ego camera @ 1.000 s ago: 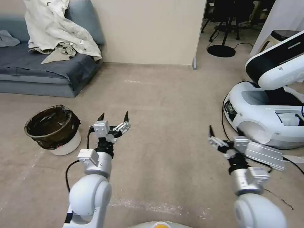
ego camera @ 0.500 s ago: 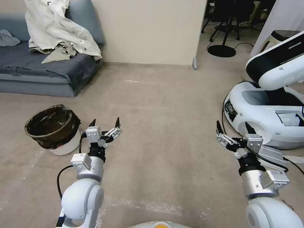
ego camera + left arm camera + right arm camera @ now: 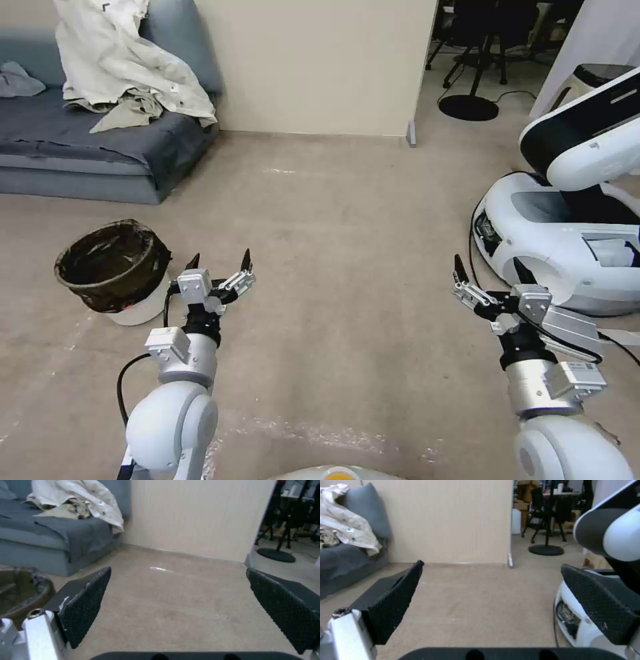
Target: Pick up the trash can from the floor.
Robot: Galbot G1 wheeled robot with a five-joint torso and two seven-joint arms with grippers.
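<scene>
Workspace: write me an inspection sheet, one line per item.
Surface: beige carpet floor, faint whitish scuffs.
Job's things: trash can upright on the floor, black bag over its rim, not gripped.
Clutter: ribbed silver metal box on the carpet by the white machine.
Grippers: left end effector open, just right of the can; right end effector open, empty.
Cables: black cable beside the white machine.
Surroundings: grey sofa with pale cloth, beige wall.
</scene>
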